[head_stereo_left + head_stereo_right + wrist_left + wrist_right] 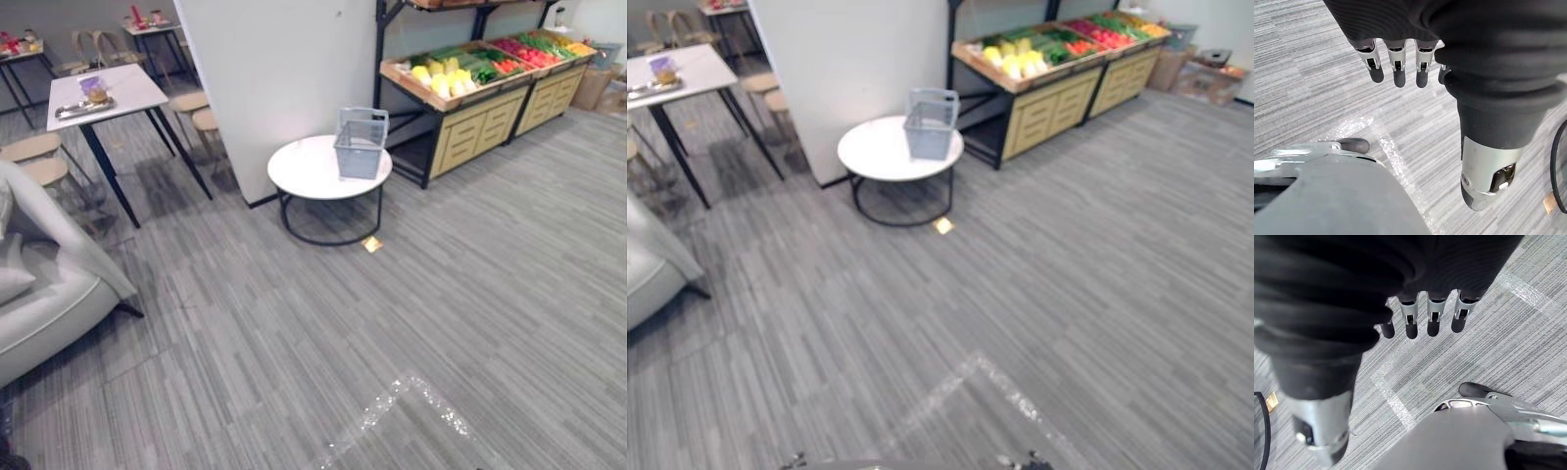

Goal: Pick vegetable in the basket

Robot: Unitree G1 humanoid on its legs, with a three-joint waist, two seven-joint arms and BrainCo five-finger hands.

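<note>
We find the vegetables lying in the slanted wooden tray of a display stand at the far right of the room. They are sorted in rows by colour: yellow at the near end, then green, then red, with orange at the far end. None is in either hand.

The basket, a grey-blue mesh one with its handle raised, stands upright on a round table with a white top. It sits on the side of the top nearest the stand. We cannot tell what, if anything, lies inside it. The round table is just in front of a wide white pillar and near the stand's left end. A small yellowish tag lies on the grey striped floor by the table's base.

The left hand hangs above the floor with fingers straight and relaxed, thumb apart, holding nothing. The right hand hangs likewise, fingers extended and empty. Both are well apart from basket and stand.

Further left we note a rectangular table bearing a tray, round stools beside it, and a pale sofa. A worn tape mark crosses the near floor.
</note>
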